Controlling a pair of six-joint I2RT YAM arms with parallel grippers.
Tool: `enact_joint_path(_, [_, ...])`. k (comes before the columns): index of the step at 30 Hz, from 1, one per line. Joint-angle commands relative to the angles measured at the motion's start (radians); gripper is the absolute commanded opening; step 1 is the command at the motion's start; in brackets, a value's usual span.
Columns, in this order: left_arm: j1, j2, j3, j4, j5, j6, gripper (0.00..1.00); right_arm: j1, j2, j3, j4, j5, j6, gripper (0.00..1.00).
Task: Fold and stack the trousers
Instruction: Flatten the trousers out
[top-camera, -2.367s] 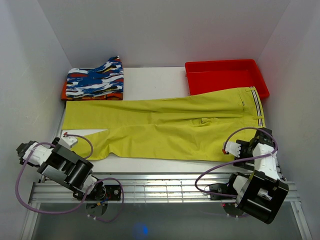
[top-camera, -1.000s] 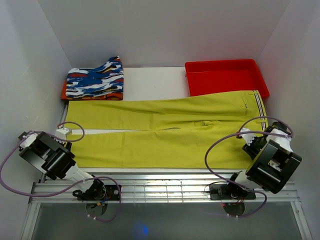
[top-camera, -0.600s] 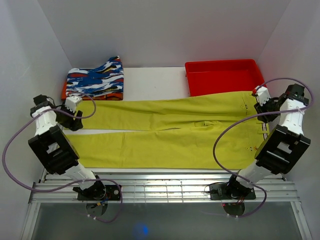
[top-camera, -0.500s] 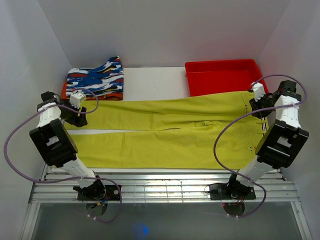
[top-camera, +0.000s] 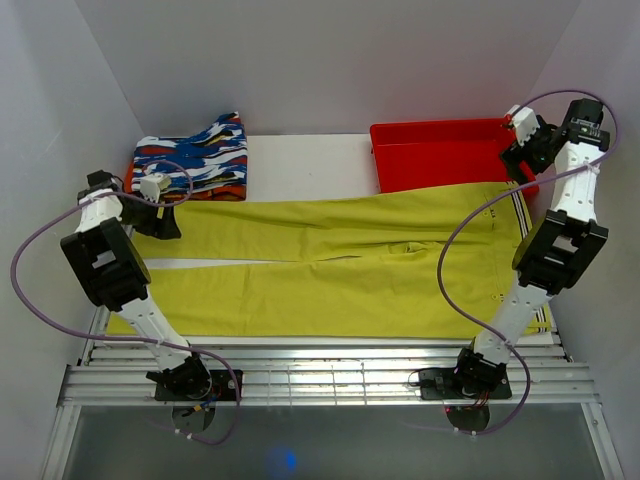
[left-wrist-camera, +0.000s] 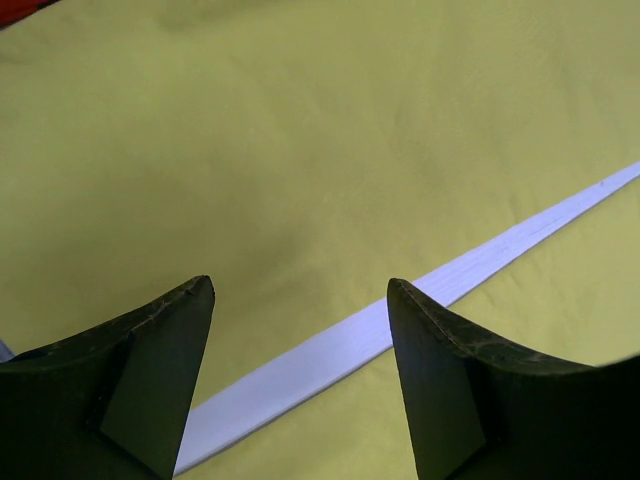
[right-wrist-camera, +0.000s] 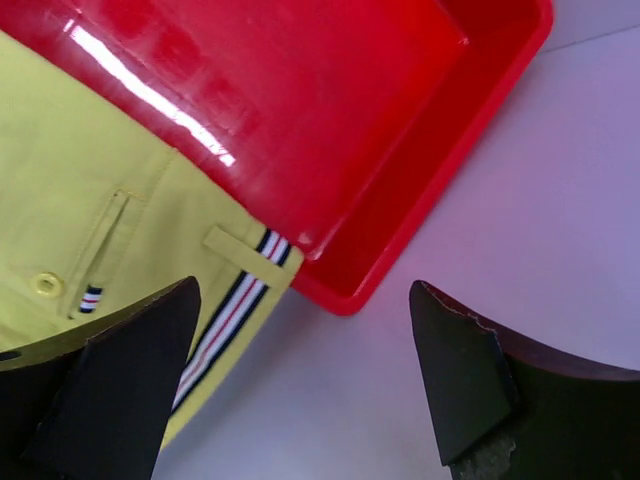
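Cloth: the trousers (top-camera: 330, 265) look soft, light and limp. Expect them to drape, sag and drag on the table (top-camera: 310, 165) rather than hold any shape. The weave looks matte, so you can probably pinch it without slipping.
Where they lie: flat across the table, waist to the right and hems to the left. The two legs lie side by side, with a thin strip of bare table between them at the left end. The far corner of the waist lies against the near rim of the red tray (top-camera: 440, 160).
Where to grip: take the edges, not the middle. On the right, go for the waistband corner by the striped band (right-wrist-camera: 225, 335) and its belt loop (right-wrist-camera: 245, 255). On the left, take the hem of the far leg, and catch both layers in each pinch.
Left gripper (left-wrist-camera: 300, 290): fingers apart with nothing between them. It hovers over the far leg near the hem, pointing down at the cloth.
Right gripper (right-wrist-camera: 300, 290): fingers apart and empty. It sits above the tray's right side, beyond the waistband corner and clear of the cloth.
Arms: both reach far out from their bases, the left along the left edge and the right along the right edge.
Stack spot: the folded patterned garment (top-camera: 190, 160) lies at the far left, just beyond the far leg's hem. You will likely stack there.
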Motion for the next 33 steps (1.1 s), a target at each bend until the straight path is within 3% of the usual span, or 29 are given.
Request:
enact_joint_path(1, [-0.007,-0.057,0.008,-0.069,0.076,0.017,0.81,0.009,0.066,0.084,-0.123,0.008,-0.136,0.9])
enact_joint_path(14, [-0.009,-0.109,-0.092,-0.029,0.059,-0.017,0.81,0.029,0.248,0.118,-0.126,-0.048,-0.197,0.93])
enact_joint_path(17, [-0.007,-0.109,-0.092,-0.019,0.03,-0.028,0.81,0.029,0.268,0.127,-0.155,-0.058,-0.231,0.67])
enact_joint_path(18, [-0.007,-0.109,-0.092,-0.017,0.025,-0.028,0.81,0.031,0.282,0.136,-0.166,-0.064,-0.237,0.51])
enact_joint_path(20, [-0.004,-0.115,-0.084,-0.002,0.013,-0.044,0.8,0.029,0.293,0.175,-0.209,-0.065,-0.257,0.29])
enact_joint_path(21, [0.002,-0.116,-0.078,0.009,0.016,-0.051,0.8,0.028,0.288,0.175,-0.212,-0.065,-0.252,0.08])
enact_joint_path(26, [0.007,-0.09,0.055,0.026,-0.005,-0.06,0.79,0.011,0.143,0.075,-0.182,-0.104,-0.255,0.08])
enact_joint_path(33, [0.013,0.086,0.415,-0.15,0.012,0.208,0.79,0.006,-0.037,-0.119,-0.137,-0.122,-0.32,0.08])
